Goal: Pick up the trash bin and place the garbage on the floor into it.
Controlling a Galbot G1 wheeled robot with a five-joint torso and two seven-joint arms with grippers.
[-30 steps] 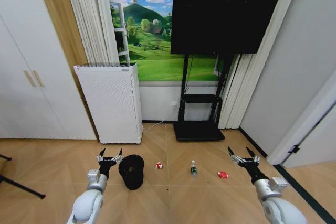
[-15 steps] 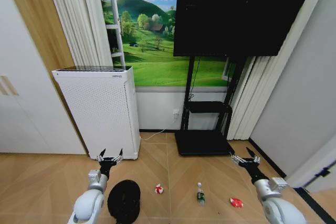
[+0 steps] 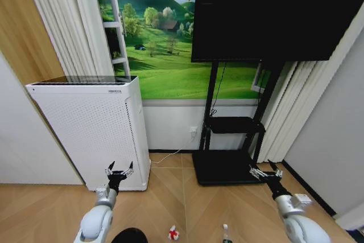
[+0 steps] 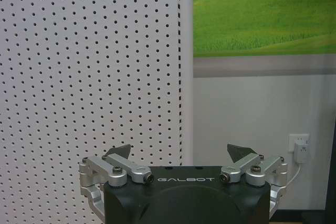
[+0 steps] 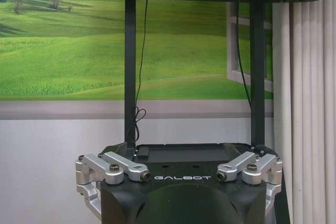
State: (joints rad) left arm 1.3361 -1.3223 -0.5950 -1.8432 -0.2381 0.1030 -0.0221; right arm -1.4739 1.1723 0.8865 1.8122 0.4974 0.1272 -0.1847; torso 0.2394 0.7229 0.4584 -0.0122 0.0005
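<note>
The trash bin [image 3: 129, 235], black and round, pokes into the head view at the bottom edge, just below my left arm; only its top shows. Of the garbage, a red-and-white wrapper [image 3: 173, 233] lies on the wood floor to its right. Farther right stands a small clear bottle [image 3: 226, 234], cut off by the picture's edge. My left gripper [image 3: 119, 170] is held out in the air, open and holding nothing, pointing at the white appliance [image 4: 89, 77]. My right gripper [image 3: 264, 173] is likewise open with nothing in it, facing the stand [image 5: 184, 153].
A tall white perforated appliance [image 3: 91, 129] stands against the wall at the left. A black screen on a floor stand [image 3: 227, 166] is at the right, with curtains on both sides. A wall socket [image 4: 300, 148] with a cable sits low between them.
The whole head view has shifted: the wall and appliance loom closer, and the bin and litter have slid to the bottom edge. The small red piece has left the picture. Both arms keep their pose.
</note>
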